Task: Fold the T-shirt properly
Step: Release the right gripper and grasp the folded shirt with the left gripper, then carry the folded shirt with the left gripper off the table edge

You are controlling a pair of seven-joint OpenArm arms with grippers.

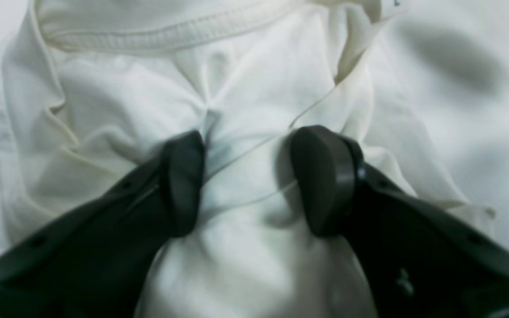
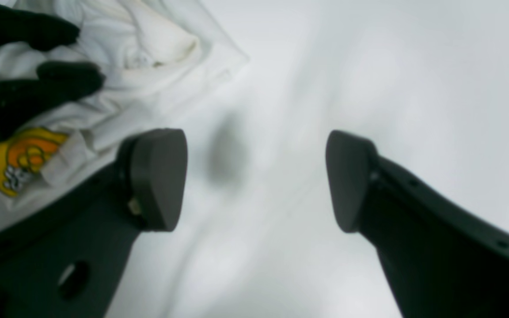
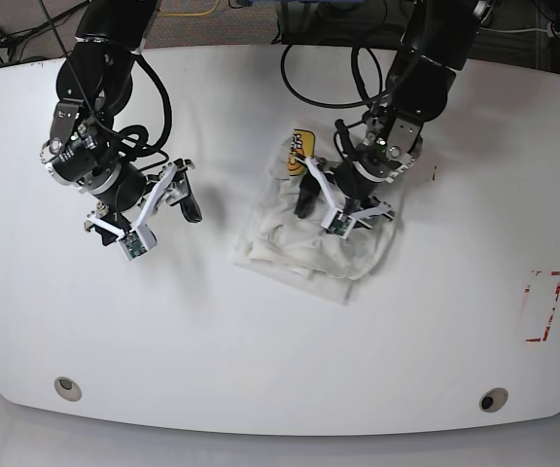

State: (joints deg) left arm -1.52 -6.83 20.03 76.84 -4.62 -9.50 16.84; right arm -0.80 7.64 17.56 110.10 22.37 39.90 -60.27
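We see the left gripper, a pair of dark rubbery pads on black curved fingers, pressed down into the T-shirt, a large cream cotton short-sleeved garment lying crumpled and wrinkled. A bunched ridge of cloth sits between the two pads, which stand apart on either side of it; whether they actually pinch the fabric we cannot tell. A seam or fold line crosses the gap, and a ribbed stitched hem runs across the top of the left wrist view.

In the base view we find this gripper over the upper middle of the rumpled shirt, which lies near the centre of the white round-edged table. A small yellow-orange printed patch shows at the garment's far edge, just beside the arm.

Our right gripper hangs with its jaws spread wide and nothing between them, above bare tabletop. In its wrist view the shirt and the patch lie off to one side, apart from the pads. From the base camera this gripper sits well apart from the cloth.

A red rectangular outline marks the table near its edge on the left arm's side.
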